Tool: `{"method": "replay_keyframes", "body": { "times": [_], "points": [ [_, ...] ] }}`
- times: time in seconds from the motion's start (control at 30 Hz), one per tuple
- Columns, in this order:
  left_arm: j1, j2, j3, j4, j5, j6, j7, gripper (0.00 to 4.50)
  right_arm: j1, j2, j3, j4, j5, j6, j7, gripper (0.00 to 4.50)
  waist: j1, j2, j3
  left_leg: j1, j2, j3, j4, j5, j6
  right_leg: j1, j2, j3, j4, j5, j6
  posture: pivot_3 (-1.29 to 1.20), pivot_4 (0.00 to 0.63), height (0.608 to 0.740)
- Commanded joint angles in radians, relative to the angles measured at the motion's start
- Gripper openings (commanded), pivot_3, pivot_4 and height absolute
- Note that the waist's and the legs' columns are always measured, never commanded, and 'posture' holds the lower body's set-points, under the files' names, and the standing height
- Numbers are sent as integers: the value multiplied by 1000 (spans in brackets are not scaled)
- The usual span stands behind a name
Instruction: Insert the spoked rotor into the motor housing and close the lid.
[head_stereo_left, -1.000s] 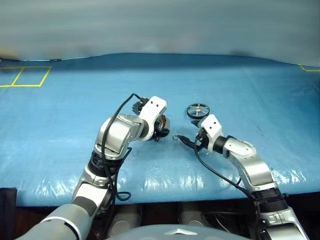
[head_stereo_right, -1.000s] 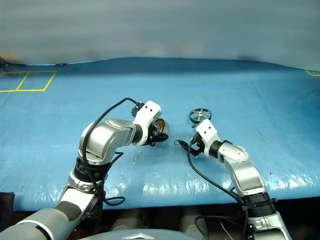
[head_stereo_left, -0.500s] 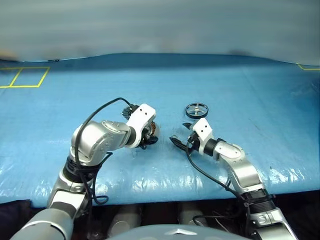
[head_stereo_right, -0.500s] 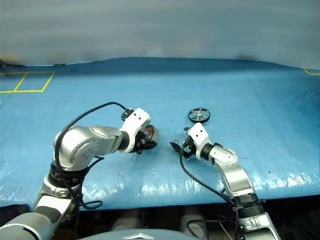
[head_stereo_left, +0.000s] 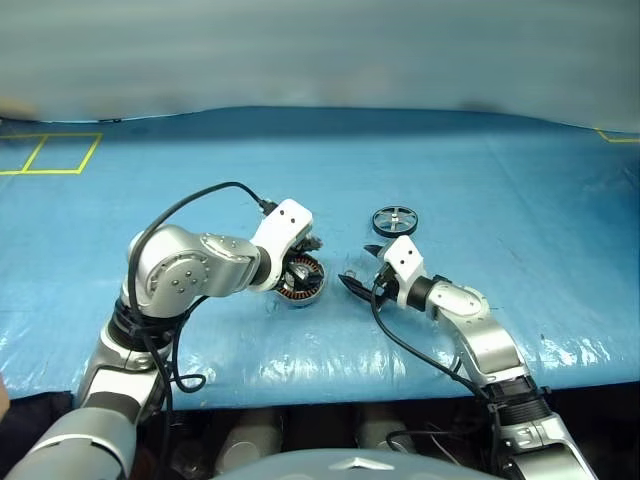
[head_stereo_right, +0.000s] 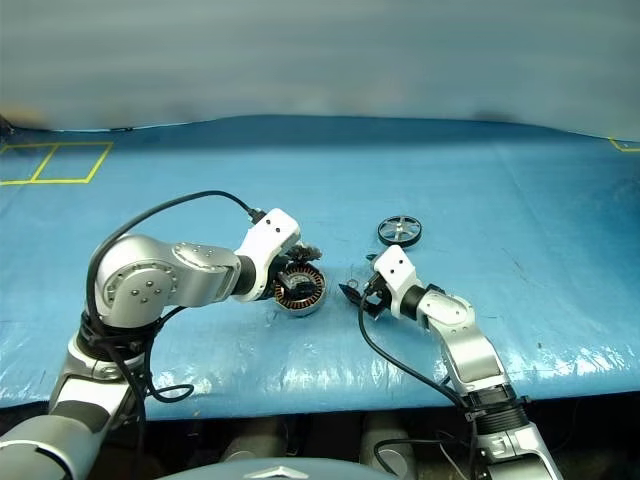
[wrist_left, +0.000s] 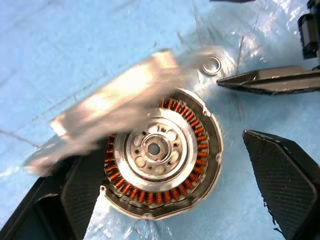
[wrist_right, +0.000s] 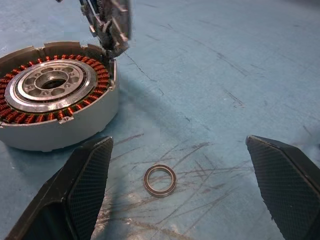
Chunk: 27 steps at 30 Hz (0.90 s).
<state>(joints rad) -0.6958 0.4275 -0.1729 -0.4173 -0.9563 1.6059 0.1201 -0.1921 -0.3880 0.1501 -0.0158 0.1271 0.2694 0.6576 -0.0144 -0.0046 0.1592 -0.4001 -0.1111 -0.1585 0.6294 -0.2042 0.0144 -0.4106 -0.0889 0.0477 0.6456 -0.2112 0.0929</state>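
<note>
The motor housing (wrist_left: 155, 150) lies flat on the blue table, its copper winding ring facing up. Its lid (wrist_left: 115, 107) stands up from the housing's far edge, blurred. My left gripper (wrist_left: 172, 165) hangs open just over the housing, one finger on each side, not touching it. The spoked rotor (head_stereo_left: 394, 219) lies flat on the table, to the right of the housing and farther away. My right gripper (wrist_right: 179, 142) is open and low over the table to the right of the housing (wrist_right: 50, 95), holding nothing.
A tiny thin loose ring (wrist_right: 160, 180) lies on the table between my right gripper's fingers, just right of the housing. Yellow tape squares (head_stereo_left: 50, 152) mark the far left of the blue sheet. The table's front edge (head_stereo_left: 330, 375) runs close below both arms.
My left gripper has opened and let go of the housing, which it held tilted above the table; the housing now lies flat. The right gripper has moved slightly to the left.
</note>
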Motion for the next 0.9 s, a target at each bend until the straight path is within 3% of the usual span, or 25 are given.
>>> {"method": "replay_keyframes", "body": {
  "times": [0.03,0.27,0.37,0.47,0.6,0.73,0.9],
  "points": [
    [-29,21,44,-16,-134,8,60,4423,-24,3,-1,-10,4,-20,11,4500,0,0,0,0,0,0,0,0,0,0,0,0,0,0,0,0,150,740],
    [-16,107,62,-56,-476,8,91,4423,-14,-19,-17,-18,8,-12,27,4500,-2,0,0,0,0,0,0,0,0,0,0,0,0,0,0,0,150,740],
    [52,212,65,-186,-533,-13,3,4423,5,-32,-28,-35,15,4,27,4500,-7,0,0,0,0,1,0,0,0,0,0,1,0,0,0,0,150,740],
    [179,330,67,-391,-428,-145,-251,4423,23,-38,-42,-53,28,20,21,4500,-13,0,0,0,1,4,-2,0,0,-2,1,4,0,0,-2,0,150,740],
    [467,447,-10,-424,63,-647,-529,4423,45,-43,-60,-70,26,53,-6,4500,-7,1,0,3,4,12,-3,-1,1,-1,2,7,-1,-3,-8,0,150,740],
    [636,354,-67,-209,456,-1167,-604,4423,56,-43,-66,-87,5,105,-55,4500,12,0,0,6,8,19,-3,-6,3,1,1,8,-3,-1,-13,0,150,740],
    [677,241,-137,-5,632,-1404,-686,4423,83,-41,-59,-154,0,164,-90,4500,24,0,0,5,9,22,-1,-6,4,0,-3,5,-4,-1,-6,0,150,740]
  ]
}}
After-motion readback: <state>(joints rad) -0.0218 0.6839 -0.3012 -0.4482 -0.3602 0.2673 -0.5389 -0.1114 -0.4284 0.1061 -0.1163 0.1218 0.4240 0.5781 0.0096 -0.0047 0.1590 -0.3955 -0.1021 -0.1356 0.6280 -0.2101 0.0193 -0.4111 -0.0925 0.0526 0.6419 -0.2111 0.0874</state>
